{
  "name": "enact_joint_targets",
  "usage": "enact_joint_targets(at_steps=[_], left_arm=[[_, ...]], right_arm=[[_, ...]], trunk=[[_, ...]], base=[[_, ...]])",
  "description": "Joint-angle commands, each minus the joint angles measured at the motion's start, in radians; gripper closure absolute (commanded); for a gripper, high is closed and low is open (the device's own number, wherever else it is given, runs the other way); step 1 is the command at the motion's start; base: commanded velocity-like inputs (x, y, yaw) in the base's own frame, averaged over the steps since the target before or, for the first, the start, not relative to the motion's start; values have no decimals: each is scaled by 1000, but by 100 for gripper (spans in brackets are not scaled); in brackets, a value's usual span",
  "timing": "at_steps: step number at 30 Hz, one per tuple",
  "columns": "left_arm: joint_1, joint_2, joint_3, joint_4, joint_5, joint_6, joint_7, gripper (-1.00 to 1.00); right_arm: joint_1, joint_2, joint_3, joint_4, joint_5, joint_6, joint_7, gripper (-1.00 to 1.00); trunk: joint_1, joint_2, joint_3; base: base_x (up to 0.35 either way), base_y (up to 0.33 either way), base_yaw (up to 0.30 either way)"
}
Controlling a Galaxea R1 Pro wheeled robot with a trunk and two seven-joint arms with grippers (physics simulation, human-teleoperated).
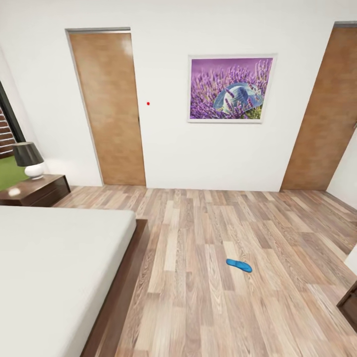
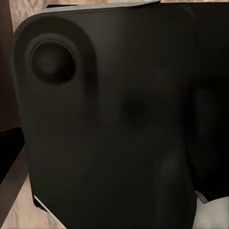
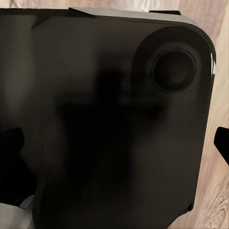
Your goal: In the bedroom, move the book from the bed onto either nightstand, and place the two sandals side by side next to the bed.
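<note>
Bedroom, head view: bed (image 1: 54, 267) lower left, mattress bare. Nightstand (image 1: 37, 191) beyond it against the wall, carrying a dark-shaded lamp (image 1: 29, 158). One blue sandal (image 1: 239, 265) flat on the plank floor (image 1: 198, 297), well apart from the bed. Lavender picture (image 1: 230, 89) between two brown doors. Wrist views show dark robot casing close up; gripper opening cannot be told.

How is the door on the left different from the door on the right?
The left door shows its full width and has a pale grey frame around it; the right door is cut off by the picture's edge, so only part of it shows. The left door faces the camera more squarely, while the right door looks slanted from here. The left door stands nearer the bed. Both are brown, wooden, closed, and set in the same white wall.
</note>
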Motion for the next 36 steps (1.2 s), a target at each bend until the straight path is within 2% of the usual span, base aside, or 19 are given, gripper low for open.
enact_joint_targets(at_steps=[1, 36], left_arm=[[0, 0, -1, 1, 0, -4, 0, -100], [0, -7, -1, 1, 0, -3, 1, -100]], right_arm=[[0, 0, 0, 0, 1, -3, 1, -100], [0, 0, 0, -1, 1, -3, 1, -100]], trunk=[[0, 0, -1], [0, 0, -1]], base=[[163, 0, -12], [198, 0, -2]])
